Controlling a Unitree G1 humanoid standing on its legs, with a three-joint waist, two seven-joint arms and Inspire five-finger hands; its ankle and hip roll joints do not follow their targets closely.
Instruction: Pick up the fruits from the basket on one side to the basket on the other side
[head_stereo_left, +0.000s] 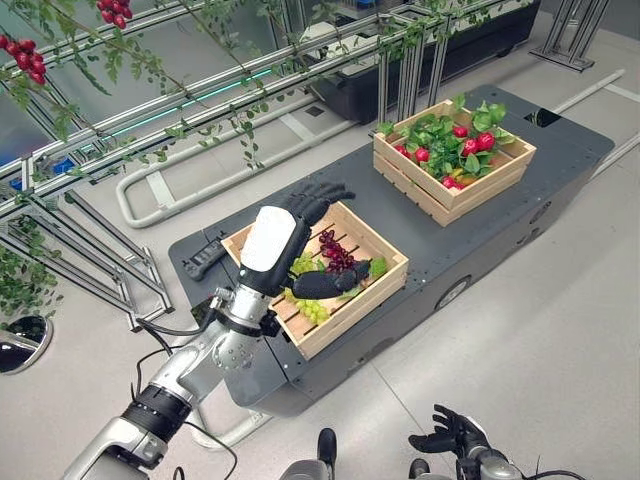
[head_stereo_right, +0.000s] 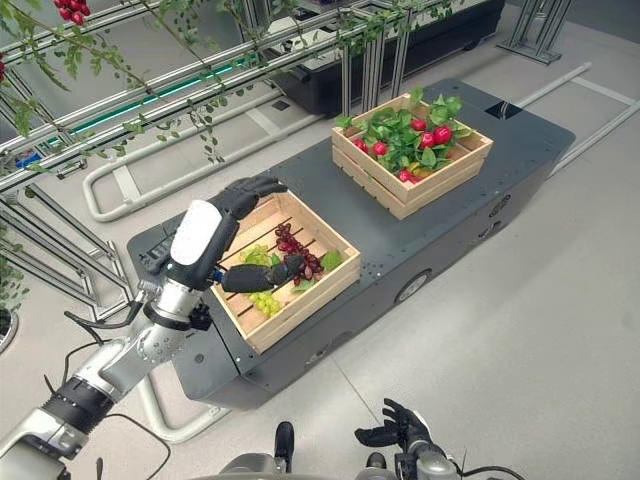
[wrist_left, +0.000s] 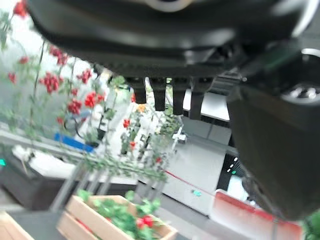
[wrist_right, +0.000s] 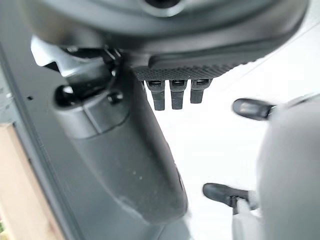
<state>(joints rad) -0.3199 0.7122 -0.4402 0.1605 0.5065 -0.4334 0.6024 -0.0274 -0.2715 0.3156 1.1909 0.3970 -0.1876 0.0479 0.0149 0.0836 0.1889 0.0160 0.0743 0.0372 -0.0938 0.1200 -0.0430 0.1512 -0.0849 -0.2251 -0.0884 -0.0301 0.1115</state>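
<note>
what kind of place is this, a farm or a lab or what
Probably an indoor greenhouse-style test lab: vines with red berries climb metal frames, and two wooden crates, one of grapes and one of red fruit, sit on a dark wheeled platform.

Left hand raised, fingers seemingly spread
</note>
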